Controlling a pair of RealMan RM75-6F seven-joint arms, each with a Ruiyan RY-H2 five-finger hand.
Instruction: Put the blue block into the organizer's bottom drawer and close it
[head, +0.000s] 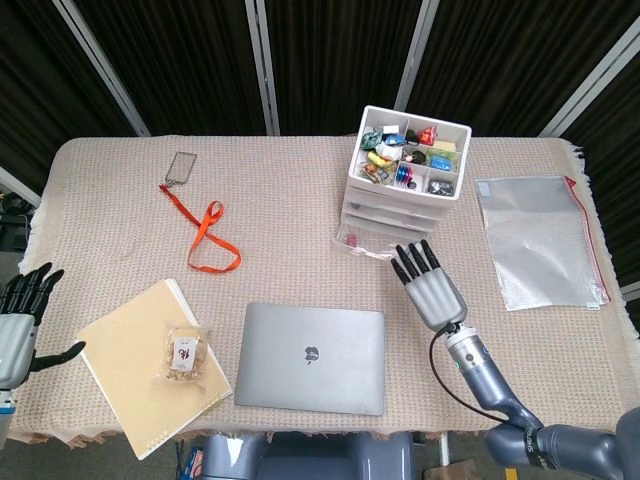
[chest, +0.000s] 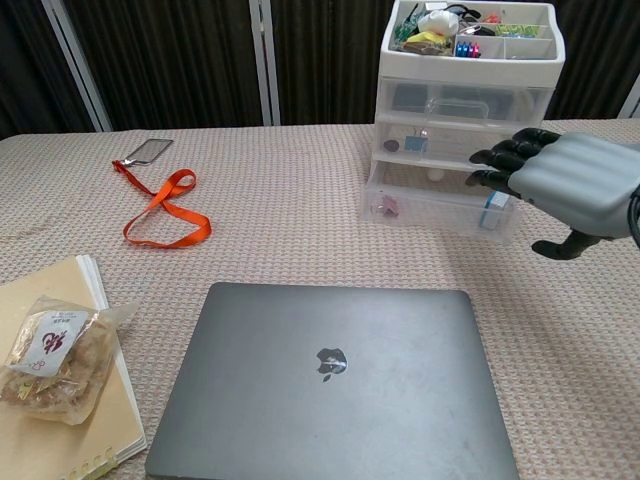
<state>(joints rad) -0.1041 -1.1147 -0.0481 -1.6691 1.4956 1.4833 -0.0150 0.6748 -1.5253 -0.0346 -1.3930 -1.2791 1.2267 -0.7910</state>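
The white organizer (head: 405, 170) (chest: 465, 70) stands at the back right, its clear bottom drawer (head: 362, 243) (chest: 430, 208) pulled out toward me. The blue block (chest: 491, 212) lies inside the drawer at its right end; in the head view my fingers hide it. My right hand (head: 430, 290) (chest: 570, 185) is flat and holds nothing. Its dark fingertips (chest: 497, 158) point at the drawer's front right corner, just over the block. My left hand (head: 20, 318) hangs open at the table's near left edge, holding nothing.
A shut grey laptop (head: 312, 358) (chest: 330, 375) lies in front of me. To the left are a tan notebook (head: 130, 365) with a snack bag (head: 183, 352) on it, and an orange lanyard (head: 207, 240). A clear zip pouch (head: 540, 240) lies right of the organizer.
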